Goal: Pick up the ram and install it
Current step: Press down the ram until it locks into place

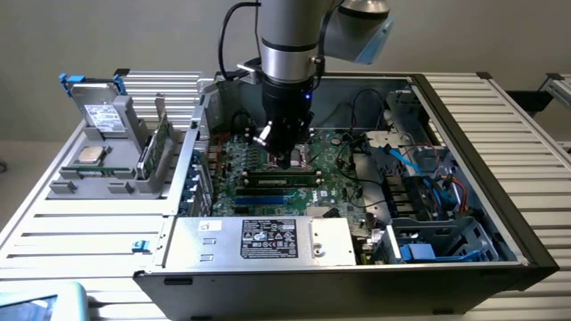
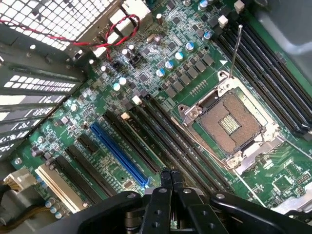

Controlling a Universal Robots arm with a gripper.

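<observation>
With its jaws together and empty, the gripper (image 2: pixel 169 176) presses the memory stick (image 1: pixel 282 178) squarely down into its motherboard (image 2: pixel 170 63) slot.

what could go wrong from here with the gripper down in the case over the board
1. The black gripper is shut and holds nothing, low over the green motherboard; a small drop could strike the long black memory slots or nearby capacitors.
2. The open silver processor socket sits exposed close by, with its thin metal lever raised; a sideways move might catch it.
3. Red wires lie beside the board and could snag the arm.
</observation>
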